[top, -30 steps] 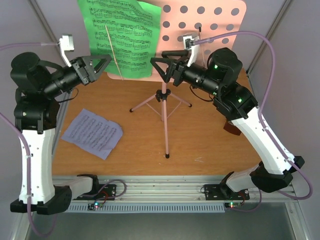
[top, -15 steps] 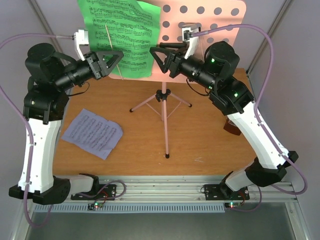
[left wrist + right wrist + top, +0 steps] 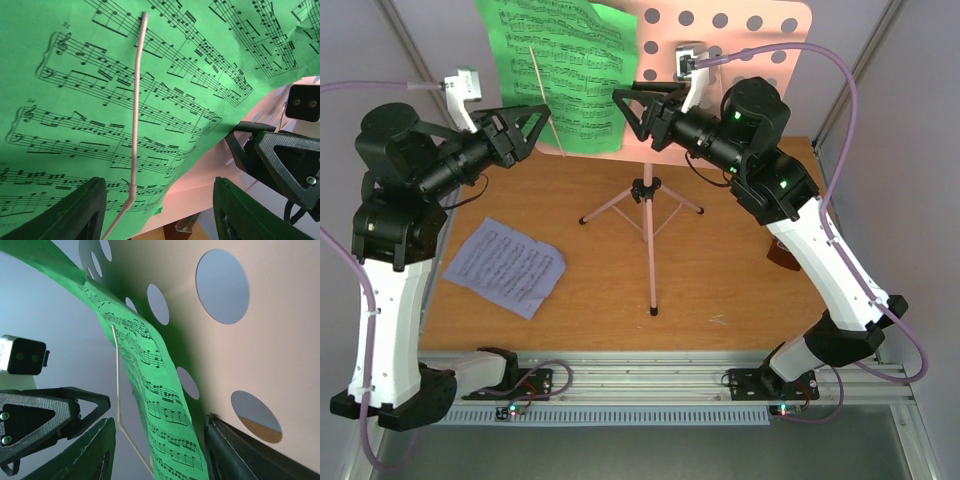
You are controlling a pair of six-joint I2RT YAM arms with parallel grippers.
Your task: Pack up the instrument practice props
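Approach to the green music sheet (image 3: 560, 70), which rests on the perforated desk of the pink music stand (image 3: 770, 38), pinned there by a thin retaining wire (image 3: 136, 100). Left claw (image 3: 535, 130) and right claw (image 3: 630, 115) flank its lower edge, jaws apart, nothing gripped. The right straddles the sheet's free edge, probably to peel it clear. A pale lavender sheet (image 3: 505, 265) lies on the worktop (image 3: 720, 280).
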